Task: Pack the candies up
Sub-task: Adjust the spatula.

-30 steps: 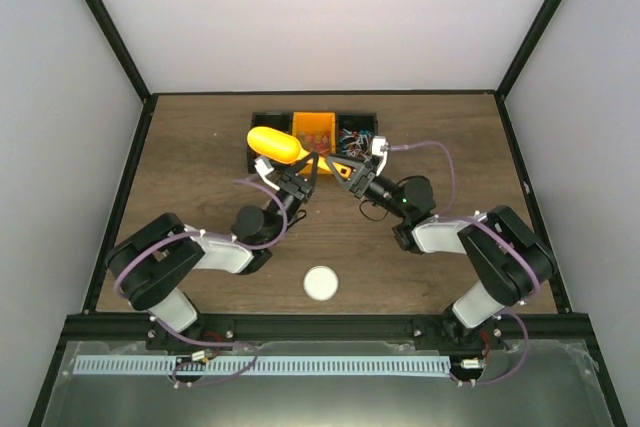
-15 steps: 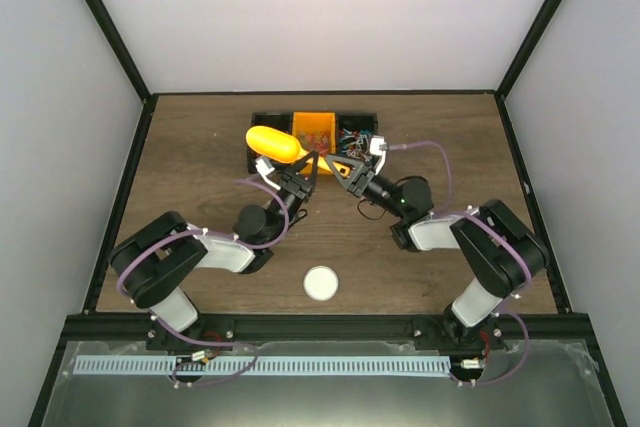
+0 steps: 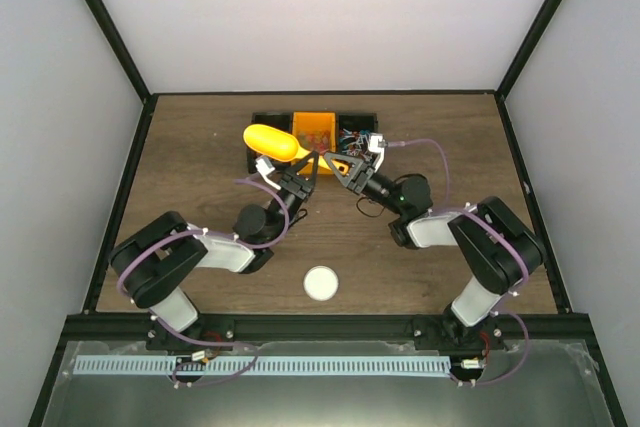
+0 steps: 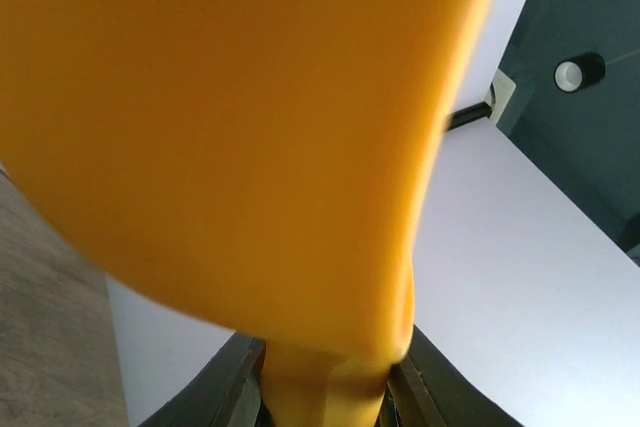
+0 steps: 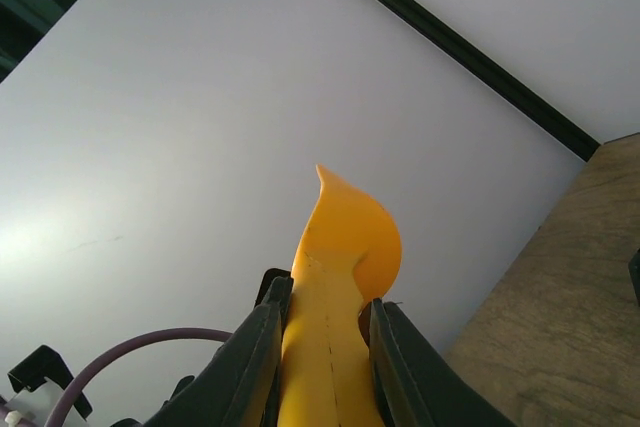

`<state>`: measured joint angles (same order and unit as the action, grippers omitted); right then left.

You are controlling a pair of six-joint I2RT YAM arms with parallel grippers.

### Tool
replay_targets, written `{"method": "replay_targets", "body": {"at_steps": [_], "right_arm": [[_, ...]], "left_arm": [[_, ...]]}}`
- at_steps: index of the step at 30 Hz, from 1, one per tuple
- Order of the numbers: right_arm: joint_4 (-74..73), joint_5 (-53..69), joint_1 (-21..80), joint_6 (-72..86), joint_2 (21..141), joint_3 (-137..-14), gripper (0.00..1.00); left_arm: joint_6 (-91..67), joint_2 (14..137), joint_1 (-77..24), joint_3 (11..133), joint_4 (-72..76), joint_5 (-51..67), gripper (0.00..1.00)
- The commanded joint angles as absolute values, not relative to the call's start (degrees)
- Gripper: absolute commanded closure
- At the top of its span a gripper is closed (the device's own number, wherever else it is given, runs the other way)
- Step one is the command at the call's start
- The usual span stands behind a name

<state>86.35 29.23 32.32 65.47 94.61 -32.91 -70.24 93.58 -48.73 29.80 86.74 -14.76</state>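
One lid down: the white lid (image 3: 320, 283) lies alone on the tabletop (image 3: 200, 147), nearest the arm bases. It isn't on anything, so I'd say capping isn't done.
Left side: my left pincer (image 3: 303, 171) is clamped on the handle of the orange scoop (image 3: 272, 142). That wrist cam is basically a wall of orange.
Right side: my right pincer (image 3: 340, 167) is closed on a narrow orange plastic piece (image 5: 345, 227), tip to tip with the left one.
Scoop bowl: it's up over the left end of the black tray (image 3: 270, 117). Can't tell if anything's in it.
Sweets: the candies (image 3: 357, 133) I can make out are wrapped ones in the tray's right compartment, just beyond the right pincer and not touching it. There are reddish bits in the orange middle bin (image 3: 315, 130) too, just past both pincers.
Progress: early, I reckon. The candies look to be all in the tray, and I can't see any filled container.
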Motion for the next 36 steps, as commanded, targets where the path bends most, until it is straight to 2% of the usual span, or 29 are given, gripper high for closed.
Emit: {"method": "replay_targets", "body": {"at_steps": [1,3,5,6,8,10,14,18,21,36], "right_arm": [[78.8,33.9,31.9,62.9,92.4,-35.2,0.97],[73.7,35.0,31.9,60.9,91.1,-36.3,0.97],[68.7,35.7,31.9,59.0,90.0,-37.5,0.96],[67.4,36.1,31.9,58.1,89.8,-37.9,0.94],[67.9,37.0,31.9,57.6,90.0,-38.0,0.80],[70.3,37.9,31.9,58.1,90.9,-37.9,0.77],[74.8,38.6,31.9,60.8,93.1,-38.1,0.75],[79.0,37.8,32.0,62.9,94.9,-37.6,0.56],[82.8,36.5,32.1,64.5,95.9,-36.9,0.51],[101.6,29.5,33.1,72.3,104.4,-37.2,0.52]], "left_arm": [[-70.7,93.2,-48.6,30.7,96.3,-12.9,0.69],[-70.6,93.4,-48.6,30.8,96.7,-12.7,0.66],[-71.0,94.0,-48.6,31.1,97.0,-12.5,0.75],[-71.4,94.3,-48.6,31.2,97.1,-12.5,0.79],[-72.0,94.6,-48.6,31.6,97.0,-12.5,0.85],[-72.8,95.3,-48.6,32.2,97.3,-12.3,0.89],[-73.4,96.2,-48.6,33.2,98.5,-12.1,0.91],[-72.8,95.6,-48.6,33.2,98.3,-13.2,0.91],[-72.0,95.3,-48.6,33.3,98.4,-14.2,0.91],[-71.0,95.9,-48.9,33.2,101.3,-16.1,0.90]]}}
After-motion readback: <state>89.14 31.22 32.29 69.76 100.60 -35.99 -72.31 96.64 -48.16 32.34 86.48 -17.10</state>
